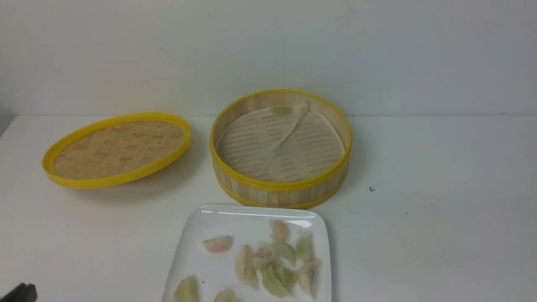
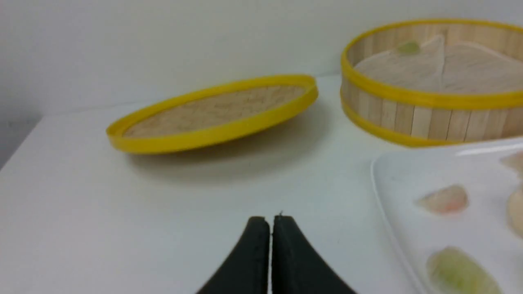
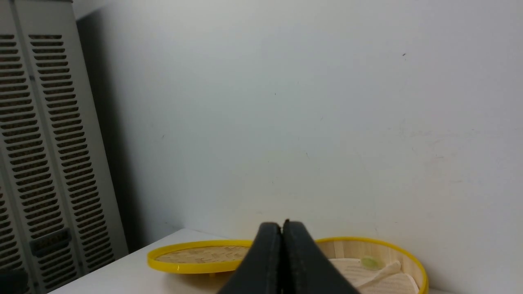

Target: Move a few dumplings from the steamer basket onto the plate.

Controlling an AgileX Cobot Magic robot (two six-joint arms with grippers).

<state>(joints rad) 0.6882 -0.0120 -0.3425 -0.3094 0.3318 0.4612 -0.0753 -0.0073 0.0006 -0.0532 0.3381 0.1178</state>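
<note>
Most dumplings (image 1: pixel 245 266) lie scattered on the plate (image 1: pixel 197 251), at the near edge of the worktop (image 1: pixel 419 209). Just behind it stands the basket (image 1: pixel 279 188), uncovered, with one green dumpling (image 1: pixel 281 110) lying on its creased liner (image 1: pixel 293 155) at the far side. The lid (image 1: pixel 117 149) sits tilted to the basket's left, apart from it. The left hand (image 2: pixel 270 222) is pinched together, empty, low over bare worktop beside the plate. The right hand (image 3: pixel 282 228) is likewise pressed closed with nothing in it, raised, with lid and basket beyond its tips. A grey vented cabinet (image 3: pixel 41 143) stands past the worktop's left end.
</note>
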